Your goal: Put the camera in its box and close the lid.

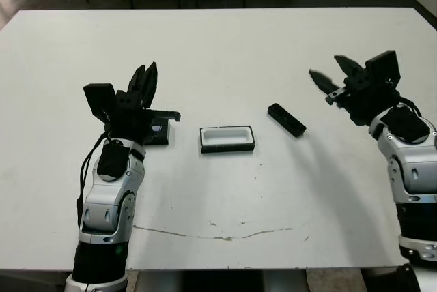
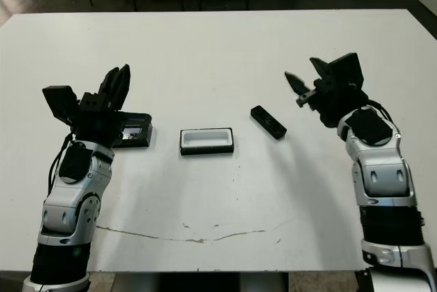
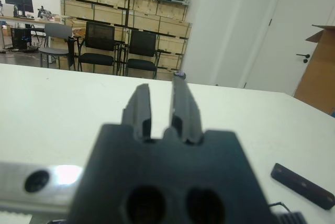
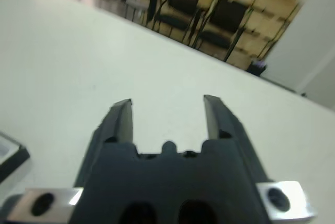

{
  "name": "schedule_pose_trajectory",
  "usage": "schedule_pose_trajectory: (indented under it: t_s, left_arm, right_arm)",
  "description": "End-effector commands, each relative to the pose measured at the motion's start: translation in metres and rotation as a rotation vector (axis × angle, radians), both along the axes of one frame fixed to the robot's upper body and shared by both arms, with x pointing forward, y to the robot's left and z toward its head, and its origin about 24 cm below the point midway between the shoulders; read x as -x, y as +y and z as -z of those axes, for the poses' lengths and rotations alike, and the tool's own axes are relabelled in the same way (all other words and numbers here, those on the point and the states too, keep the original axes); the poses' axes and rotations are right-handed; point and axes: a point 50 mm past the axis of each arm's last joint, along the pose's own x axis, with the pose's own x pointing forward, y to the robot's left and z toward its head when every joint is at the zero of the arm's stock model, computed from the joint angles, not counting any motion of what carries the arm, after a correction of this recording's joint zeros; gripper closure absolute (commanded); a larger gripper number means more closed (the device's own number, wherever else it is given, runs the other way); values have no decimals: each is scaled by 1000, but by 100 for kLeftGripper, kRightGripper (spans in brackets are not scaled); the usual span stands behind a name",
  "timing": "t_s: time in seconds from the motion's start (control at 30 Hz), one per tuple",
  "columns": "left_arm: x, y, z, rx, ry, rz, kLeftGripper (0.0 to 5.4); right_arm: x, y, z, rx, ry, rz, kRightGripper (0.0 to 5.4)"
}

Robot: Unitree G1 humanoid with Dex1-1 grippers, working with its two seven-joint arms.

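The camera [image 1: 287,119], a slim black bar, lies flat on the white table right of centre; it also shows in the left wrist view as the camera [image 3: 302,185]. The box [image 1: 227,138], a shallow black tray with white lining, sits open and empty at the centre. The lid [image 2: 133,132], flat with a glossy window, lies left of the box, partly hidden behind my left gripper [image 1: 147,70]. That gripper is raised above the lid, its fingers together and holding nothing. My right gripper [image 1: 329,72] hangs open, up and to the right of the camera, touching nothing.
A thin brownish scratch line [image 1: 218,236] runs across the table near its front edge. Beyond the far edge of the table are chairs [image 3: 99,43] and stacked wooden crates [image 3: 125,4].
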Motion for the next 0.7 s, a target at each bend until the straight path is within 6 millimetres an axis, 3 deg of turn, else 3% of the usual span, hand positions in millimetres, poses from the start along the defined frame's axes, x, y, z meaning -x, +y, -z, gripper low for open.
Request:
schedule_pose_trajectory:
  t_s: [0.03,0.23,0.4,0.7]
  left_arm:
    - [1,2,7,-1,41,-6,540]
    - [2,2,7,-11,38,-4,540]
    - [1,2,6,-9,46,-6,540]
    - [1,1,5,-19,44,0,540]
  right_arm:
    - [0,-2,11,23,76,-20,247]
    - [3,-4,26,-81,185,-58,168]
    - [4,-9,33,-135,248,-78,183]
    - [1,-12,36,-168,285,-91,2]
